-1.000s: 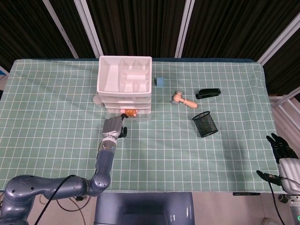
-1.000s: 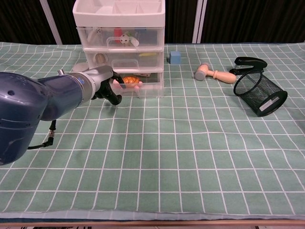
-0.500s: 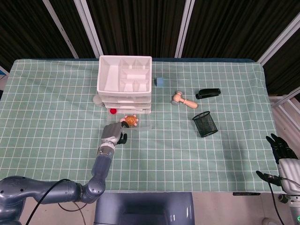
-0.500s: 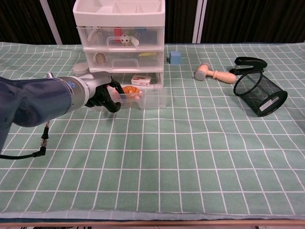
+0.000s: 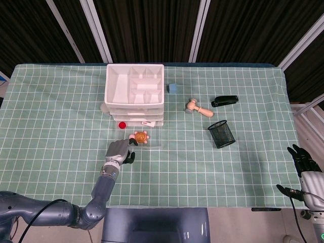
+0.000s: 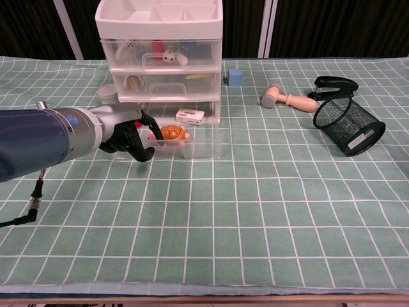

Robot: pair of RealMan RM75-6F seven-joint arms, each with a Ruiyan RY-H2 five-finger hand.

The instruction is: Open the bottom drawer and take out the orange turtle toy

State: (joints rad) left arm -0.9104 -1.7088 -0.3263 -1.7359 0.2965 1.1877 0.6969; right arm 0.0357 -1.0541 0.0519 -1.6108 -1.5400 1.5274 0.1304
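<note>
Nearest, right hand (image 5: 302, 158) sits at the bottom-right edge of the head view, off the table, fingers apart, holding nothing; not seen in the chest view.

Left hand (image 6: 124, 130) is on the cloth at the front-left corner of the bottom drawer (image 6: 198, 148), dark fingers (image 6: 143, 151) curled onto the drawer front. Looks like it grips the front edge/handle, but the exact contact is hidden by the hand. Head view agrees: left hand just beside the drawer's near-left corner.

Bottom drawer is pulled well out of the cabinet (image 6: 161, 59), clear plastic, resting on the table (image 6: 255, 211).

Turtle (image 6: 174, 132) is orange, lying inside the open drawer near its front, just right of the left hand's fingers. Nothing holds it. Also in the drawer: a small white box (image 6: 191, 116) further back, and a red round piece (image 5: 122, 124) at back-left, seen from the head view.

Cabinet's upper two drawers are closed, small items inside, too small to name. Open divided tray on top.

Right of the cabinet: mesh cup (image 6: 347, 125) tipped on its side, well apart from the drawer. Behind it a black stapler (image 6: 335, 85), with a wooden mallet (image 6: 287, 98) just to the stapler's left. Blue cube (image 6: 234, 77) sits near the cabinet's back-right corner.
</note>
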